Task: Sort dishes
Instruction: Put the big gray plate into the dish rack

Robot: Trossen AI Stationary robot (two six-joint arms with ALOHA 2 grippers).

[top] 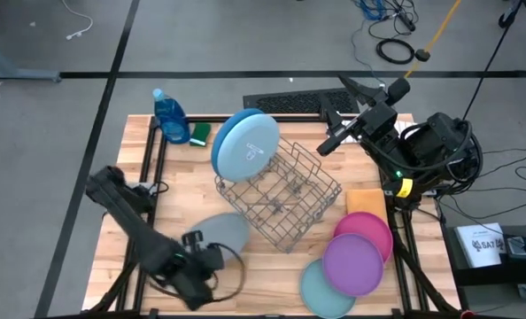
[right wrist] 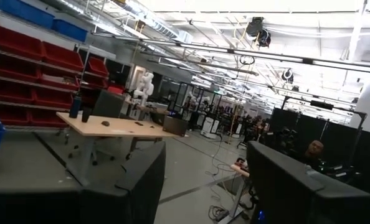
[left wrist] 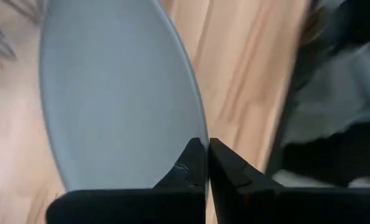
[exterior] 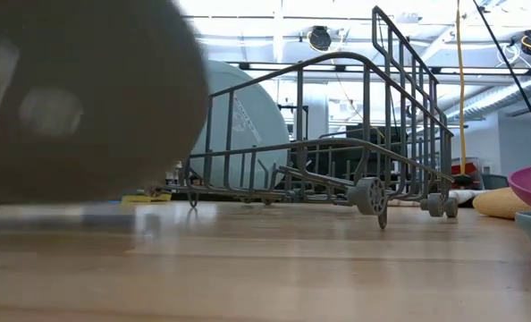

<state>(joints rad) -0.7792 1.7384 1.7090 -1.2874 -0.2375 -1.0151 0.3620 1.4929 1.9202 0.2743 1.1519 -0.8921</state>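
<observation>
My left gripper (top: 195,241) is at the near left of the table, shut on a grey plate (top: 225,230), which shows large and blurred in the low view (exterior: 78,98). A pale blue plate (top: 245,142) stands on its edge against the far left side of the wire rack (top: 285,190). At the near right, a purple plate (top: 353,261) lies over a pink plate (top: 369,226) and a teal plate (top: 316,288). My right gripper (top: 334,142) hangs open, high over the far right of the table, touching nothing. My left gripper pinches the grey plate's rim (left wrist: 194,124) between its two fingers, one on each face, coming steeply from above. The plate reaches away from the fingers toward the rack. In the low view it is tilted and looks clear of the table.
A blue bottle (top: 168,115) and a green sponge (top: 199,133) stand at the far left corner. An orange sponge (top: 365,199) lies right of the rack. Bare wood (top: 272,275) shows between the left gripper and the stacked plates.
</observation>
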